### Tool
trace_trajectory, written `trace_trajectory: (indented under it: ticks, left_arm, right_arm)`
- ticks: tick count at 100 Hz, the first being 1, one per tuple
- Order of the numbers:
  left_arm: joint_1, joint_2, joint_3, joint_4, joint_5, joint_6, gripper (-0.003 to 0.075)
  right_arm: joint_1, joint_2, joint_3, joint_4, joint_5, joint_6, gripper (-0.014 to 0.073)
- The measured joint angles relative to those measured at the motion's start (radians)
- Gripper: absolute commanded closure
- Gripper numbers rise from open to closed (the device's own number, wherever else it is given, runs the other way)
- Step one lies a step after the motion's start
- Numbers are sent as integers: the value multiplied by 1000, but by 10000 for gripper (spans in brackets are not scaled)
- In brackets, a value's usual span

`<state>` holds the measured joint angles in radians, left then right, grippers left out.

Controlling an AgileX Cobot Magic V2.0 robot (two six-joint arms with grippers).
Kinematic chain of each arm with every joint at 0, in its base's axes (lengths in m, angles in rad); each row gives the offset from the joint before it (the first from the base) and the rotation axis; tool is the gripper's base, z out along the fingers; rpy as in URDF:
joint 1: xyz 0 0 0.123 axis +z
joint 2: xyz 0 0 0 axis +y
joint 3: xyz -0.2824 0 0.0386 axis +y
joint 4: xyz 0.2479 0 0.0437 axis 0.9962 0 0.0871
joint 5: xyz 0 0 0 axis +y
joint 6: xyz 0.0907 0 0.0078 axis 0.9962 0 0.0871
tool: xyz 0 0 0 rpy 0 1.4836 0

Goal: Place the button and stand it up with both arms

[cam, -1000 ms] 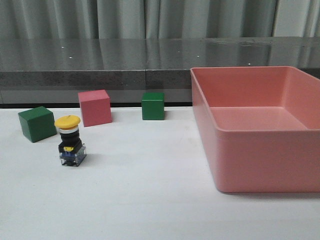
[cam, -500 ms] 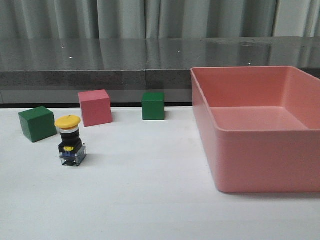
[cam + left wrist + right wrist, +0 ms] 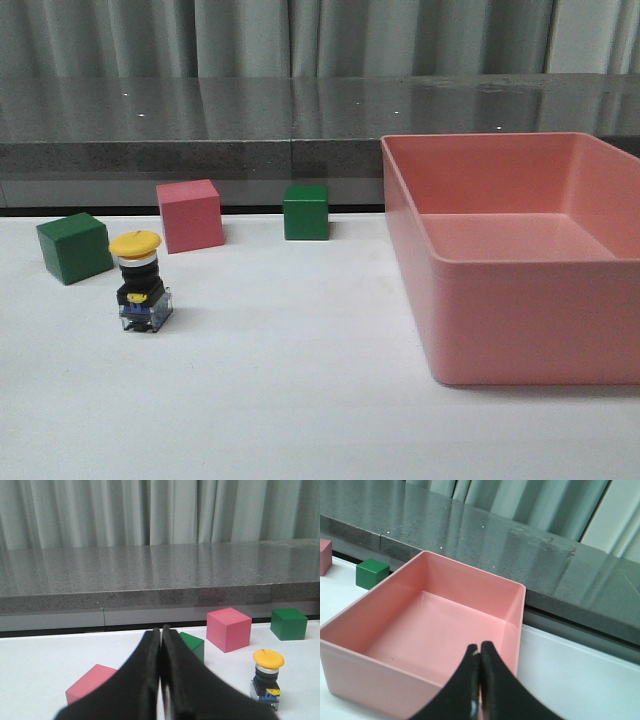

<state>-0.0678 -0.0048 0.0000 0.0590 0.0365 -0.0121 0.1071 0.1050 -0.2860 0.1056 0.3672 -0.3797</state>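
- While the button [image 3: 140, 283] already stands upright on the tabletop [image 3: 300, 400], at 5 o'clock of the nearest green cube [image 3: 73, 247], any contact risks toppling it.
- Left gripper [image 3: 161, 645] and right gripper [image 3: 479, 660]: jaws clenched, holding nothing, both well clear.
- Risk: narrow base, wide cap, so a side nudge tips it.
- Pink cube [image 3: 190, 215] sits close; crowded approach.

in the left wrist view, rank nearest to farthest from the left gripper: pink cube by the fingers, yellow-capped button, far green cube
1. Pink cube, beside the shut fingers.
2. Yellow-capped push-button, upright, off to one side.
3. Far green cube, back by the grey ledge.
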Motion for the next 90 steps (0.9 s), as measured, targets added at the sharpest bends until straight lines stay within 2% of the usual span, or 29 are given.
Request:
trace_trajectory:
  ticks: [90]
  left_arm:
    - [0, 0, 0, 1, 2, 0, 739]
  right_arm:
    - [0, 0, 19, 0, -3, 6, 655]
